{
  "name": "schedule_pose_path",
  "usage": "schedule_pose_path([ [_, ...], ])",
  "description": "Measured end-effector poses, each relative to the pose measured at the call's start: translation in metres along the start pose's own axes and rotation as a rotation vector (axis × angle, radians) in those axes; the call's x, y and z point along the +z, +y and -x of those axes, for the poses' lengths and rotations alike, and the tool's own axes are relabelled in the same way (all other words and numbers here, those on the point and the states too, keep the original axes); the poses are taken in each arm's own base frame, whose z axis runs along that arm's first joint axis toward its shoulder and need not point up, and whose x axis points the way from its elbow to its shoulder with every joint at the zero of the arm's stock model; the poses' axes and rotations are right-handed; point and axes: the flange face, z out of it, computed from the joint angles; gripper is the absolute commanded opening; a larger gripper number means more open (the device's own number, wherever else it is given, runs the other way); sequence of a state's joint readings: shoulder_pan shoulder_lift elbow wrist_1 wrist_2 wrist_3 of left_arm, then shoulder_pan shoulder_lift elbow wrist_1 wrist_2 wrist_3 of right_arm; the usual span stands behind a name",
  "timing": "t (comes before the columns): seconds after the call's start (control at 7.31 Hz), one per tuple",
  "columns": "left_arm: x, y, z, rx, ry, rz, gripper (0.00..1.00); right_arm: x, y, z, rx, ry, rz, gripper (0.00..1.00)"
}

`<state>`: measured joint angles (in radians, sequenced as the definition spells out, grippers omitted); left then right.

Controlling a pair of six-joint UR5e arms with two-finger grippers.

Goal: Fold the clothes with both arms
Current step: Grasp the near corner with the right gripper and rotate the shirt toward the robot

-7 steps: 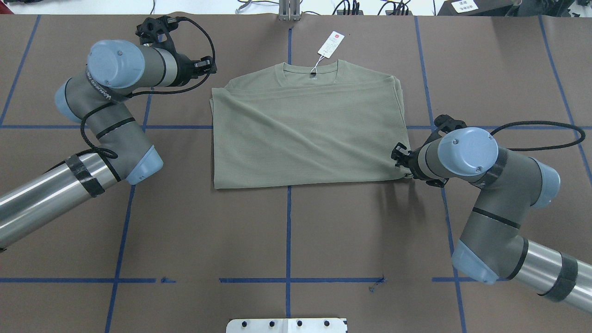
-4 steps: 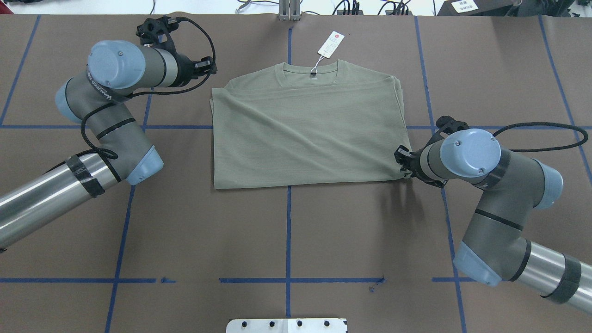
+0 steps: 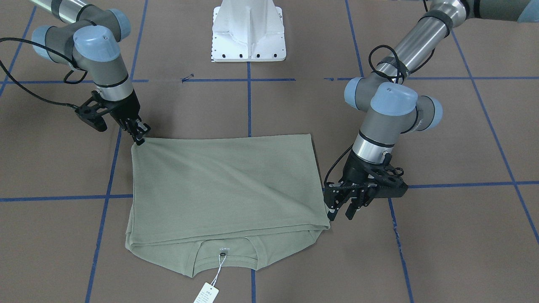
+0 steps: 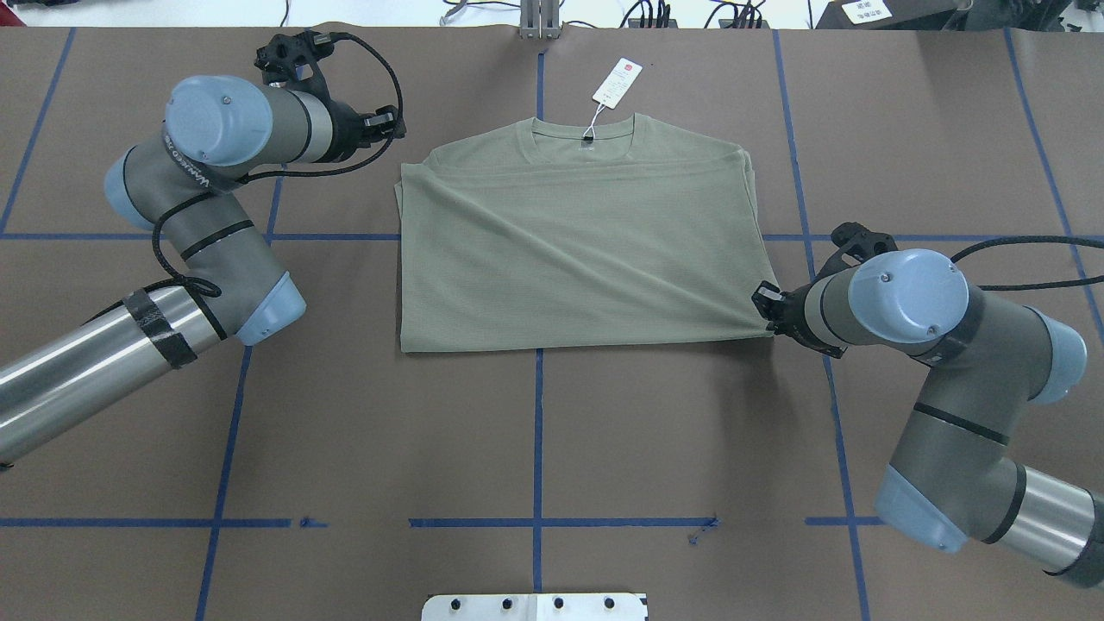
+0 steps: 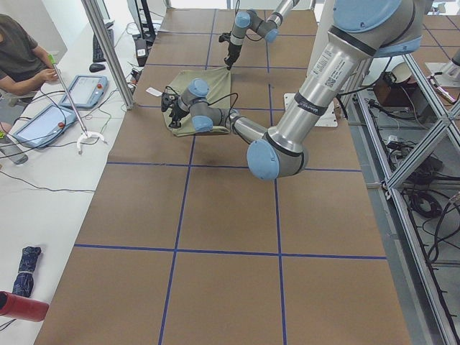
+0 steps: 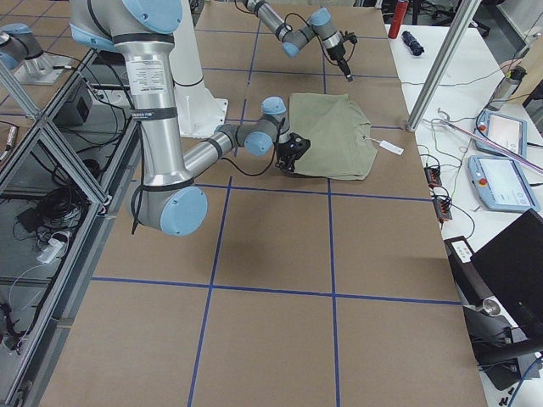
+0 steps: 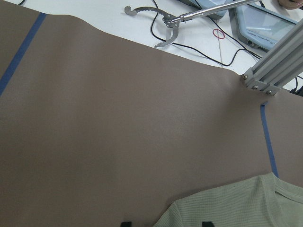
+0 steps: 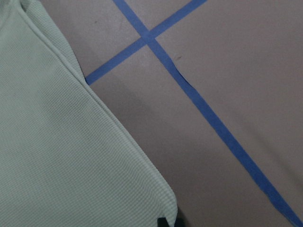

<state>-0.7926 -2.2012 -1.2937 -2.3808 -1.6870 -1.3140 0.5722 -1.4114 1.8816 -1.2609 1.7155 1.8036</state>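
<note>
While the right gripper (image 3: 140, 137) is clenching the near right corner of the shirt (image 4: 569, 250), the left gripper (image 3: 342, 211) is hanging released just beside its far left shoulder. The shirt is lying folded mid-table, collar pointing away from the robot and long axis running left to right, with the brown table (image 4: 535, 448) showing on every side.

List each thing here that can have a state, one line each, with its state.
sage-green shirt, folded into a rectangle, lying flat on the table.
hang tag, attached by its string, lying on the table past the shirt's far edge.
left gripper, open, empty, beside the shirt's shoulder corner.
right gripper, apparently shut on the shirt's hem corner.
</note>
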Motion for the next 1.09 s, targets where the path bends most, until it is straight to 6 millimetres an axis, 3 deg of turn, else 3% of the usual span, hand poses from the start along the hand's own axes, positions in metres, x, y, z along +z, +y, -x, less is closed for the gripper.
schedule_pose_path([
  [0.27, -0.008, 0.003, -0.006, 0.001, 0.019, 0.0, 0.58, -0.033, 0.032, -0.025, -0.028, -0.017, 0.06, 0.0],
  [0.41, -0.017, 0.008, -0.008, 0.0, 0.038, 0.009, 0.59, -0.052, 0.062, -0.05, -0.04, -0.002, 0.114, 0.0],
  [0.55, -0.033, 0.019, -0.01, -0.006, 0.075, 0.047, 0.73, -0.069, 0.098, -0.076, -0.046, 0.028, 0.182, 0.0],
  [0.82, -0.07, 0.044, -0.014, -0.053, 0.154, 0.174, 0.74, -0.097, 0.17, -0.11, -0.071, 0.093, 0.333, 0.0],
  [0.96, -0.085, 0.063, -0.026, -0.108, 0.188, 0.225, 0.75, -0.11, 0.205, -0.126, -0.108, 0.123, 0.405, 0.36],
  [1.09, -0.095, 0.088, -0.038, -0.16, 0.211, 0.271, 0.76, -0.118, 0.233, -0.14, -0.146, 0.152, 0.458, 0.99],
])
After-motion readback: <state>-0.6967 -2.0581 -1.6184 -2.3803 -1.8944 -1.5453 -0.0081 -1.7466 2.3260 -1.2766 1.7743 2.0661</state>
